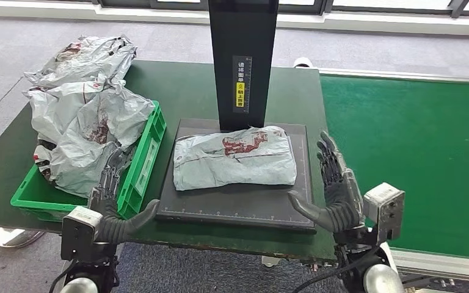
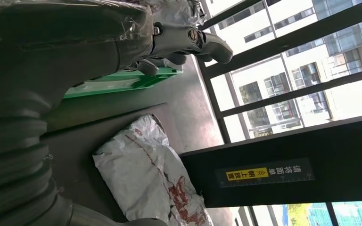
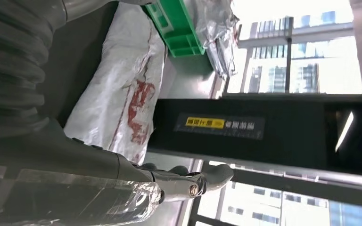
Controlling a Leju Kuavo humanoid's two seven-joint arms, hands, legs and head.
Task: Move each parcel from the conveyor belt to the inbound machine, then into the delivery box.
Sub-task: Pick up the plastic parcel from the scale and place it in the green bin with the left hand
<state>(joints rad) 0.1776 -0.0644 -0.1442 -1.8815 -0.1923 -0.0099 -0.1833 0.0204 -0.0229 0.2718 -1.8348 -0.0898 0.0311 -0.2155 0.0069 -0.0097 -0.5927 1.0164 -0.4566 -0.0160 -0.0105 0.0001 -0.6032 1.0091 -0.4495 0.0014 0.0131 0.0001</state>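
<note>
Hands are hovering open and empty over the near edge of the table [image 1: 183, 85], the left hand [image 1: 111, 201] with fingers spread and the right hand [image 1: 336, 192] likewise. Between them, a parcel [image 1: 235, 157] is lying flat on the black plate [image 1: 238, 207] of the machine [image 1: 242, 61], touching neither hand. Just beyond the left hand's fingers, a green box [image 1: 146, 159] is holding more parcels [image 1: 88, 116], and the belt [image 1: 415, 146] is lying to the right of the right hand.
</note>
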